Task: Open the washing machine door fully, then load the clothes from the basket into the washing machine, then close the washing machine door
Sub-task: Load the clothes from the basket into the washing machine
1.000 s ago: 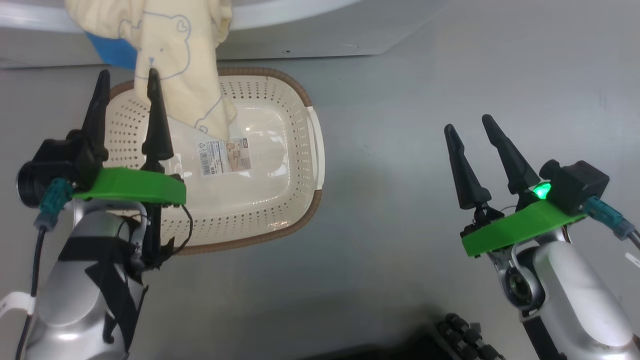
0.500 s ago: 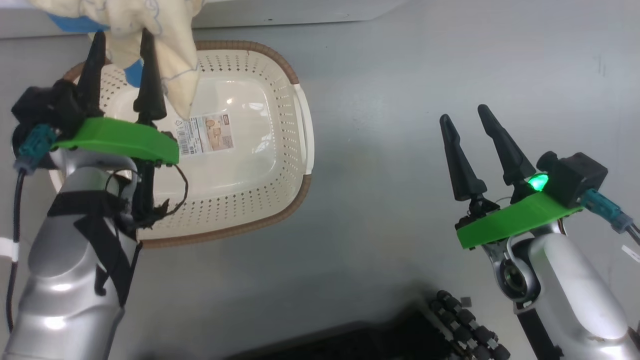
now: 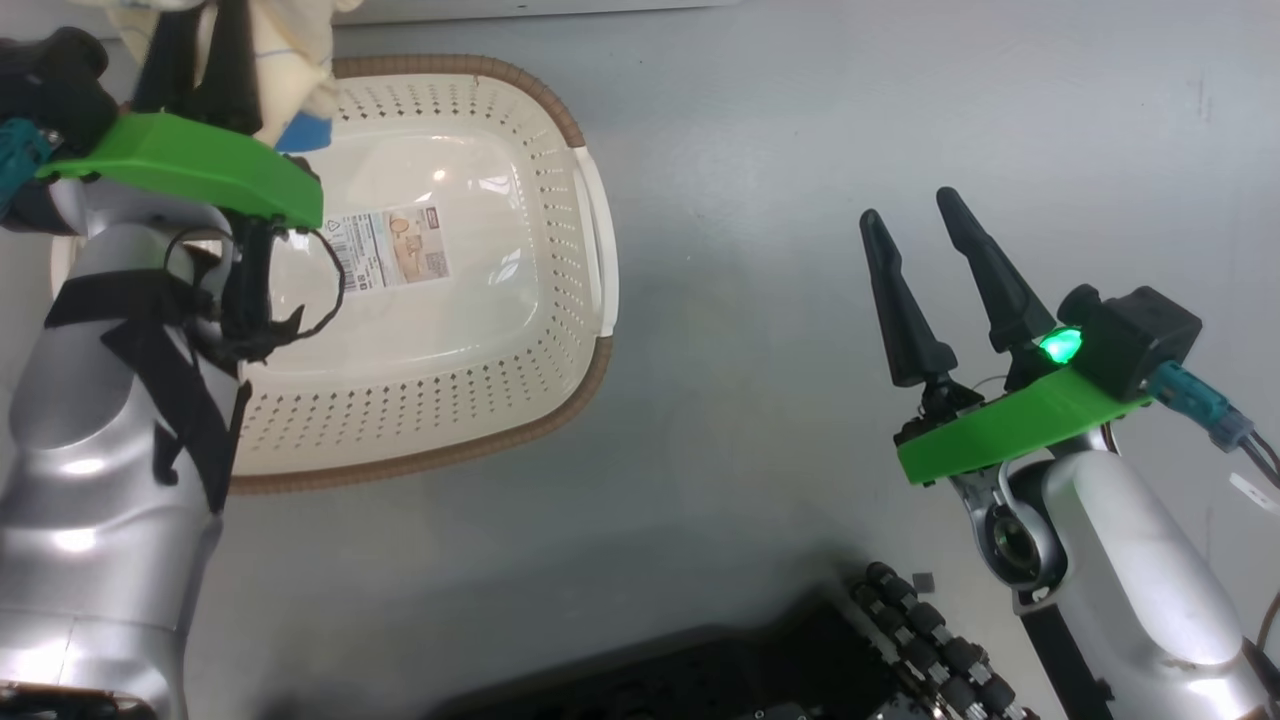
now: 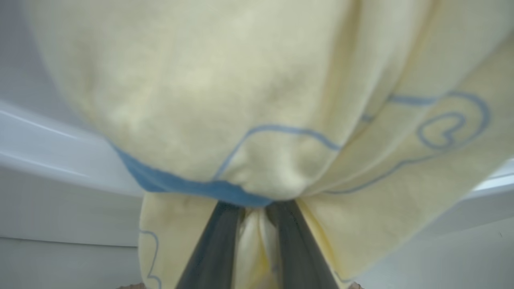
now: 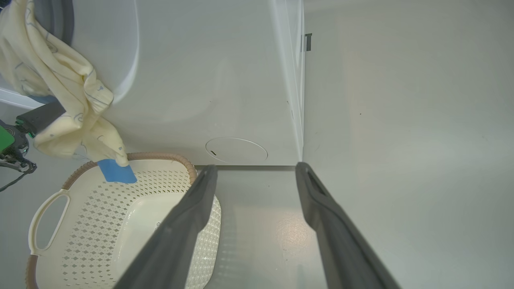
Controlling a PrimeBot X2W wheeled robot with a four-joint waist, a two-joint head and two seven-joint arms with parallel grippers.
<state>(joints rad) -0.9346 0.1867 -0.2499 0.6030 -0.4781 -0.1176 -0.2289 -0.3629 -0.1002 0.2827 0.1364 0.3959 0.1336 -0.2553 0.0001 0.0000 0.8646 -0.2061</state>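
At the upper left of the head view, the left gripper (image 3: pixel 200 55) is pinching the pale yellow clothes (image 3: pixel 295 45) between its jaws, the cloth hanging over the upper left corner of the cream basket (image 3: pixel 590 200). In the right wrist view's upper left, the cloth is dangling in front of the white washing machine (image 5: pixel 209 80). At the right of the head view, the right gripper (image 3: pixel 906 204) is hovering above the grey floor (image 3: pixel 760 150), jaws spread.
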